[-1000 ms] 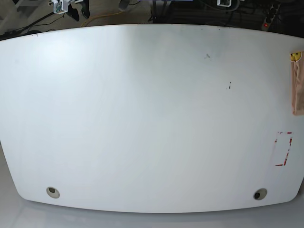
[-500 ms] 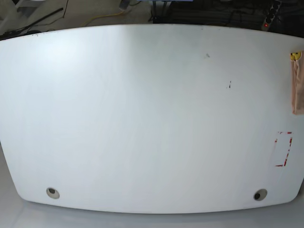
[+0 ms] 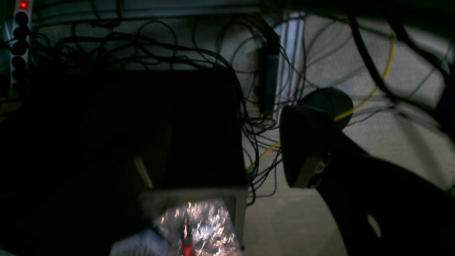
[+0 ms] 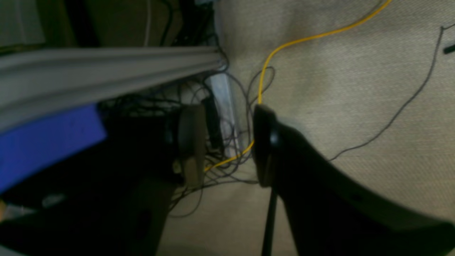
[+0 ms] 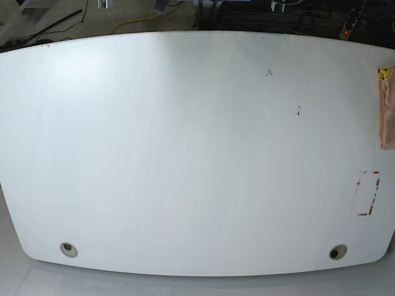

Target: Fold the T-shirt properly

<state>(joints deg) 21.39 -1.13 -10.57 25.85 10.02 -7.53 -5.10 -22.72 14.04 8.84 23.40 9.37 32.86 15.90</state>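
The salmon-pink soft cotton T-shirt (image 5: 387, 115) shows only as a narrow strip at the far right edge of the wide white bench (image 5: 185, 154) in the base view, cut off by the frame, with a small yellow tag (image 5: 384, 73) at its top end. Only a small bit of each arm appears at the top edge of that view, so the shirt lies well apart from both pincers.

The left pincer (image 3: 227, 142) hangs over the floor beyond the bench. One dark finger (image 3: 305, 142) shows clearly on the right of its view; the other side is lost in shadow, so whether it stands apart or together cannot be told. Below it sit a black box (image 3: 177, 124), a tangle of black cables (image 3: 256, 121) and a thin yellow cable (image 3: 369, 94).

The right pincer (image 4: 227, 145) has its two fingers apart with nothing between them. Under the gap runs the yellow cable over beige carpet (image 4: 355, 89). To its left passes a grey rail (image 4: 106, 74) with a blue panel (image 4: 42, 138) beneath.
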